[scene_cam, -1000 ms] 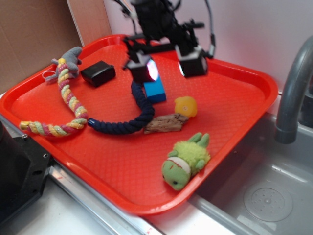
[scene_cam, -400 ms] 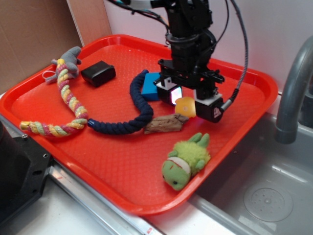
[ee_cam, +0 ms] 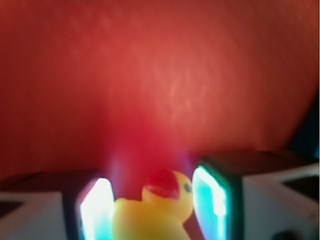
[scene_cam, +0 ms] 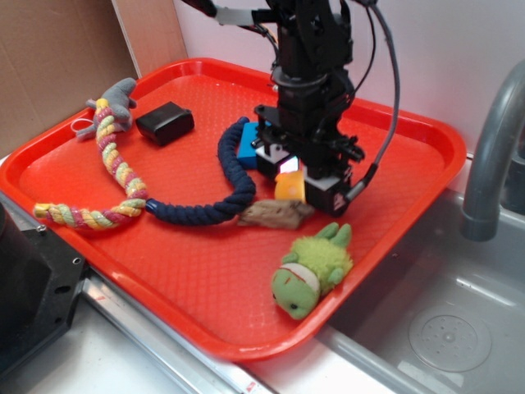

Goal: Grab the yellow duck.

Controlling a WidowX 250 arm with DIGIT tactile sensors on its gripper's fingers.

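So the hand [scene_cam: 302, 180] is down on the red tray [scene_cam: 410, 139] with the yellow duck [scene_cam: 289, 187] sitting right between its two pads. In the wrist view the duck [ee_cam: 157, 210] fills the gap, one glowing pad [ee_cam: 96, 210] on each side and very close to it. Can't honestly tell if they're squeezing it or just about to touch.

What worries me: that duck looks smooth and round, so if the pads only catch the curved sides it could squirt out when lifted. There's also a brown bark-looking piece [scene_cam: 275, 214] lying just beside the duck, and the dark blue rope [scene_cam: 234, 168] plus blue block [scene_cam: 246, 146] right next to the hand. Any sideways drift could nudge those. The fuzzy green plush [scene_cam: 312, 269] is nearby but clear.
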